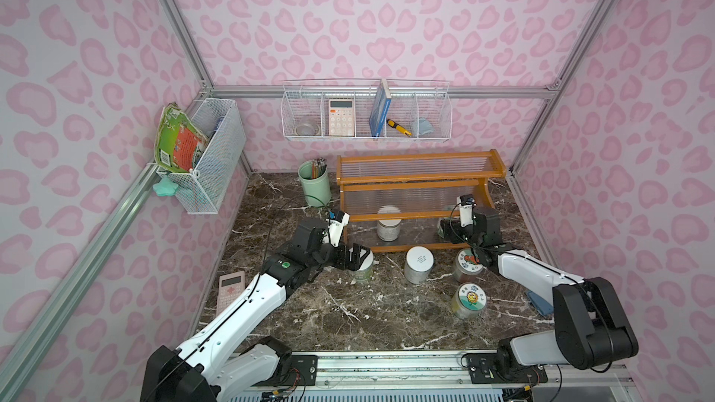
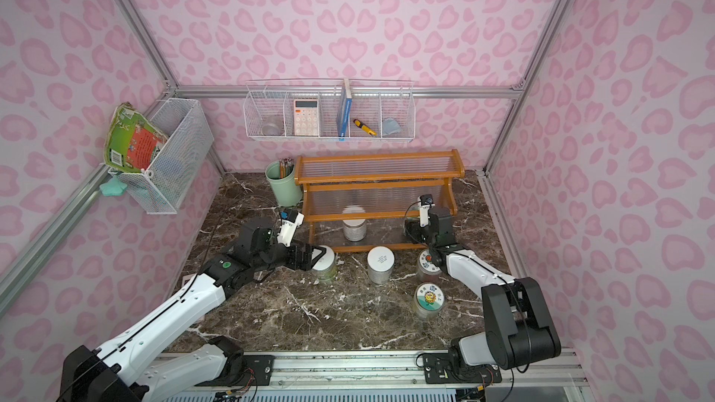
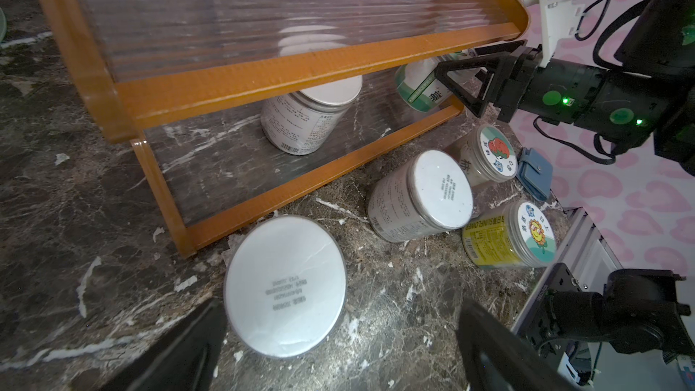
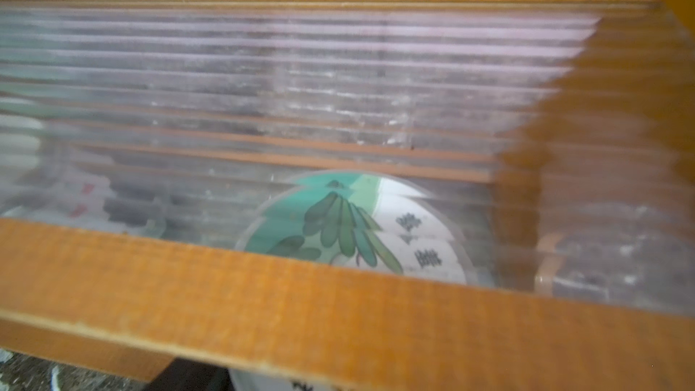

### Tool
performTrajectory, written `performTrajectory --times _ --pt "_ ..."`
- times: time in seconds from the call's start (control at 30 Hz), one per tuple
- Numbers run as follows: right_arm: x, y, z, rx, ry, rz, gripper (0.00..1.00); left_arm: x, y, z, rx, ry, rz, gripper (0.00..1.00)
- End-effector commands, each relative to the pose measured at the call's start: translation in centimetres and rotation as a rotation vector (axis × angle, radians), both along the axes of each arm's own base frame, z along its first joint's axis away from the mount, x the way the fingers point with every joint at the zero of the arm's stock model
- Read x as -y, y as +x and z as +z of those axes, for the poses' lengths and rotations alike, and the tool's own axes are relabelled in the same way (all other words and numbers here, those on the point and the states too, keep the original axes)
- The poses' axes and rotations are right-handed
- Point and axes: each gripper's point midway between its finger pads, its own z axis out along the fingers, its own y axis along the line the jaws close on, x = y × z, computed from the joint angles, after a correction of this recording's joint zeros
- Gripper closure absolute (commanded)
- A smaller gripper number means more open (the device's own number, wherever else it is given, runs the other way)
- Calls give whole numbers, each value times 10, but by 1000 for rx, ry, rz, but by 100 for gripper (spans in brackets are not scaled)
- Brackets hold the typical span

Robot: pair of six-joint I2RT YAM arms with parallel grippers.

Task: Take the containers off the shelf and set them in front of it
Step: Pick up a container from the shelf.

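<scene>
The orange-brown shelf (image 1: pixel 419 179) stands at the back. Its lowest tier holds a white-lidded jar (image 1: pixel 388 226) and, at the right end, a green-lidded jar (image 3: pixel 419 88). My right gripper (image 3: pixel 457 82) reaches under the rail and is shut on that green-lidded jar; in the right wrist view its lid (image 4: pixel 353 231) shows through the ribbed panel. In front of the shelf stand two white-lidded jars (image 1: pixel 419 264) (image 1: pixel 363 266), a red-pictured jar (image 1: pixel 467 264) and a sunflower-lidded jar (image 1: pixel 469 300). My left gripper (image 1: pixel 358 257) hangs open over the leftmost jar (image 3: pixel 284 287), holding nothing.
A mint-green pencil cup (image 1: pixel 314 183) stands left of the shelf. A pink calculator (image 1: pixel 231 290) lies at the table's left edge and a blue wallet (image 1: pixel 539 301) at its right edge. Wire baskets hang on the back wall (image 1: pixel 365 110) and the left wall (image 1: pixel 209 156).
</scene>
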Motion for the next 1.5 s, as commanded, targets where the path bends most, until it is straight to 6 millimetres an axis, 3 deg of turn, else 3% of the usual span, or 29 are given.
performTrajectory --times 0.0,0.53,1.47 --pt "-7 -2 6 12 28 20 30 0 0 3 7 2 -1 1" --pt "-17 -23 9 -4 19 50 32 -1 0 5 12 1 1 1" --pt "-18 -78 37 8 32 74 34 -1 -1 7 12 1 3 1"
